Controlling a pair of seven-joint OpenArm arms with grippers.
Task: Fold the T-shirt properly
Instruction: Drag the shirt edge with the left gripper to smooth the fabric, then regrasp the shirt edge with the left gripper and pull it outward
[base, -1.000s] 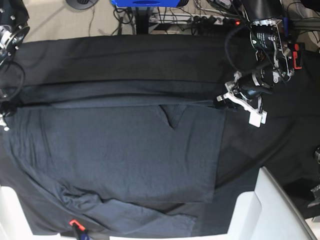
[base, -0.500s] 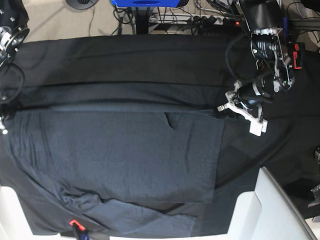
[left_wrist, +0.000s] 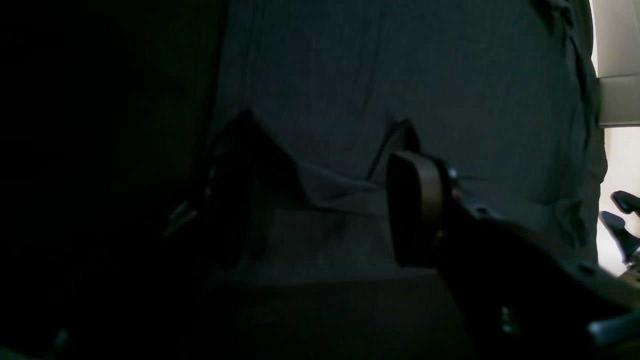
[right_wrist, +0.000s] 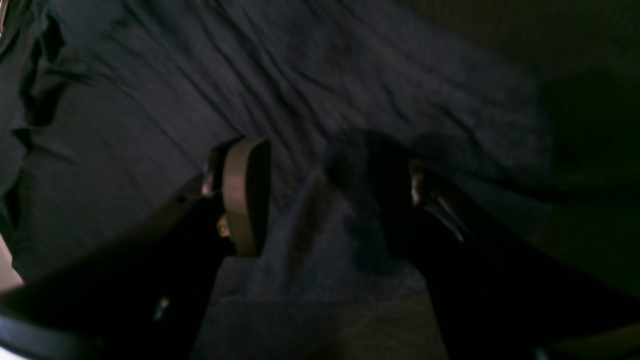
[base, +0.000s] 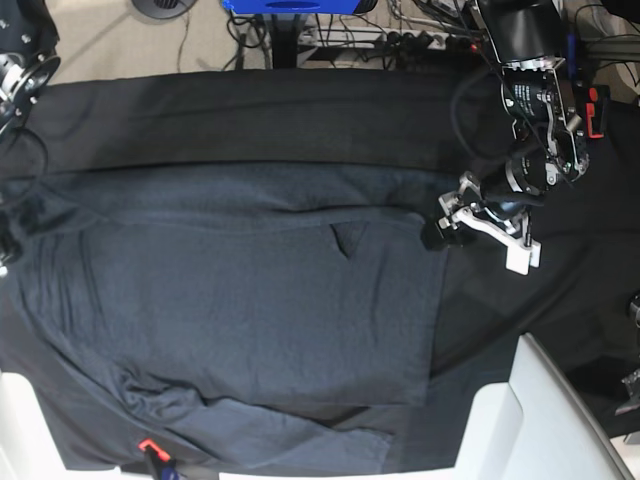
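The charcoal T-shirt (base: 250, 310) lies spread on the black tablecloth (base: 250, 110), its small V notch (base: 347, 238) near the far fold. My left gripper (base: 478, 240) hangs over the shirt's far right corner. In the left wrist view the left gripper (left_wrist: 325, 200) is open, and a raised fold of the shirt (left_wrist: 330, 187) lies loose between its fingers (left_wrist: 415, 205). My right gripper (right_wrist: 320, 200) is open too, over wrinkled shirt cloth (right_wrist: 325, 240) at the shirt's left end. One of its pads (right_wrist: 245, 195) is sharp, the other blurred.
White moulded panels sit at the front right (base: 560, 410) and front left (base: 20, 420). A small red clip (base: 150, 447) pokes up at the front edge. Cables and a power strip (base: 400, 40) lie on the floor behind the table.
Both grippers have opened and let go of the shirt. The taut far fold has slackened, and a strip of shirt now lies flat farther back. The left gripper has dropped slightly.
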